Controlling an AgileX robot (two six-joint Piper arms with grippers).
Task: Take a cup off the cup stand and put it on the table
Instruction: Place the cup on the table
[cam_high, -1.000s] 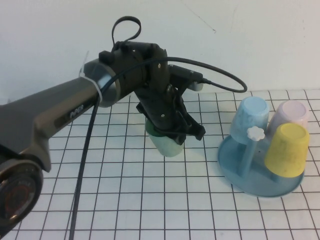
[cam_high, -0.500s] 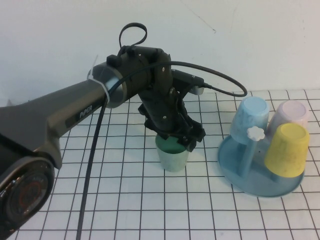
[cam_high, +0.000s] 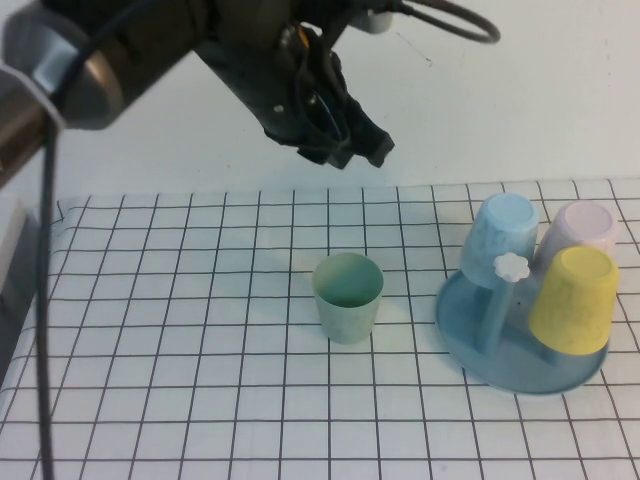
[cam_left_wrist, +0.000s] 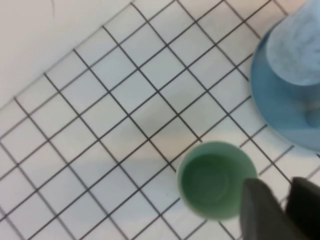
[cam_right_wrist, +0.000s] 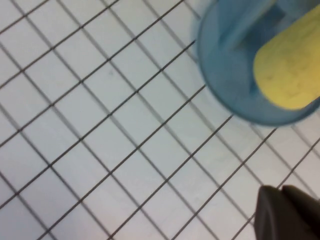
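The pale mint-green cup (cam_high: 347, 297) stands upright, mouth up, on the grid-cloth table (cam_high: 200, 350), a little left of the cup stand (cam_high: 520, 365). It also shows in the left wrist view (cam_left_wrist: 216, 179). My left gripper (cam_high: 358, 152) hangs high above the cup, empty, its fingers slightly apart; in its wrist view the gripper (cam_left_wrist: 286, 192) sits beside the cup's rim. The blue stand has a white flower knob (cam_high: 512, 267). My right gripper (cam_right_wrist: 280, 192) is shut and empty above bare cloth near the stand (cam_right_wrist: 225, 85); it is outside the high view.
On the stand hang a light blue cup (cam_high: 503, 235), a lilac cup (cam_high: 583, 228) and a yellow cup (cam_high: 572, 300), all upside down. A white wall rises behind the table. The left arm's black cable (cam_high: 42, 300) drops along the left side.
My left gripper lowered the mint cup onto the cloth, let go of it and rose straight up. The cup stays upright where it was set down.
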